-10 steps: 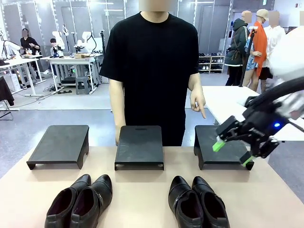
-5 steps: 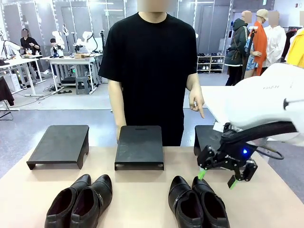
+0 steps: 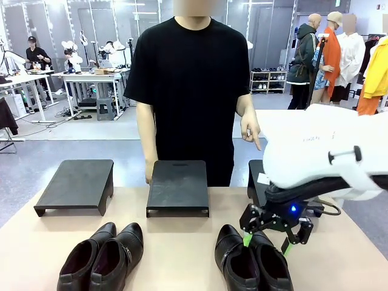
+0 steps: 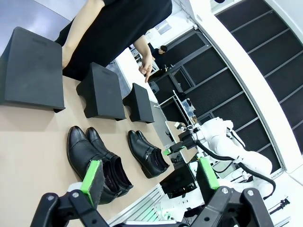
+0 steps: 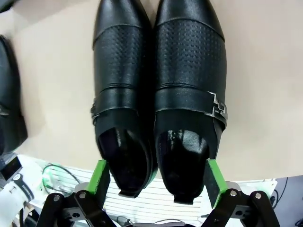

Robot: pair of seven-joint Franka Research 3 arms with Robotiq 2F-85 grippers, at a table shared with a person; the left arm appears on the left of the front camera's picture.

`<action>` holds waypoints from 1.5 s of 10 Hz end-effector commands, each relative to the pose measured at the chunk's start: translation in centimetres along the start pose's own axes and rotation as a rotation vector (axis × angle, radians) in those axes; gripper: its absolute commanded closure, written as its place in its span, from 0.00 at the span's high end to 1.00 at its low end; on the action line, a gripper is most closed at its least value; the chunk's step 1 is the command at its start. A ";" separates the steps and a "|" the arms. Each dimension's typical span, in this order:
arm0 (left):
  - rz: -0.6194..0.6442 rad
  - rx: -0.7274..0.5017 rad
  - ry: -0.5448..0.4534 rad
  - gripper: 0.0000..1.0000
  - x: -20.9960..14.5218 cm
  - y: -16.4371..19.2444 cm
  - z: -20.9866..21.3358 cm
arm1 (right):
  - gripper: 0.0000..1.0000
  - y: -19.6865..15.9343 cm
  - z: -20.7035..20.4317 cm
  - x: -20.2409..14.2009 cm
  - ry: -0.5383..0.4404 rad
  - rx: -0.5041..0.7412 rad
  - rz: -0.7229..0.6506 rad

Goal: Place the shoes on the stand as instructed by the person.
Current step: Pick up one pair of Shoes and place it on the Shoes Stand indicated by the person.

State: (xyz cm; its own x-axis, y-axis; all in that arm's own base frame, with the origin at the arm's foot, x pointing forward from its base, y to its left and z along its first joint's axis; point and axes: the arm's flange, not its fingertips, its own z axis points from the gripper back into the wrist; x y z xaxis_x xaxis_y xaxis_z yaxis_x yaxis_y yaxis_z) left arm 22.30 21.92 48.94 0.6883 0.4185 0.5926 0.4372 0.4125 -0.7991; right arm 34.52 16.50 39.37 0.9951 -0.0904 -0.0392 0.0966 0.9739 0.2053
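tan tabletop [image 3: 182,242] holds three black stands [image 3: 177,179]. person's hand [image 3: 251,130] points at right stand [image 3: 254,176]; accordingly right gripper [image 3: 267,244] hovers, jaws spread, straddling buckle-strap shoe pair [image 3: 236,270], likely for pickup.

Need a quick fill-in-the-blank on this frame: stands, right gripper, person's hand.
The row holds ___ black stands.
The right gripper hovers with fingers ___ over the buckled pair.
The person's hand points toward the stand on the robot's ___.
Missing: three; open; right.
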 end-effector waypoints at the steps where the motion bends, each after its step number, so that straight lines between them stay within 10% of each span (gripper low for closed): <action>1: -0.028 -0.016 -0.003 1.00 0.2 0.1 0.1 | 1.00 0.0 -2.7 -1.0 -0.016 -0.064 -0.039; 7: -0.028 -0.016 -0.003 1.00 0.2 0.1 0.1 | 1.00 1.1 -7.1 -1.0 -0.025 -0.154 -0.048; 10: -0.028 -0.016 -0.003 1.00 0.2 0.1 0.1 | 0.12 1.7 -6.9 -1.2 -0.051 -0.185 -0.026; 15: -0.028 -0.016 -0.003 1.00 0.2 0.1 0.1 | 0.00 2.4 -7.1 -1.2 -0.050 -0.218 -0.010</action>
State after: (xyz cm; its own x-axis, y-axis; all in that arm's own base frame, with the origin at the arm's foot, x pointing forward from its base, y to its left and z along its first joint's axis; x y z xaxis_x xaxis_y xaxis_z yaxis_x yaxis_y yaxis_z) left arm 22.28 21.93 48.94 0.6880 0.4186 0.5928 0.4375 0.4125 -0.7990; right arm 34.67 20.23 33.99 0.9974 -0.0704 -0.0148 0.0707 0.9973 0.0218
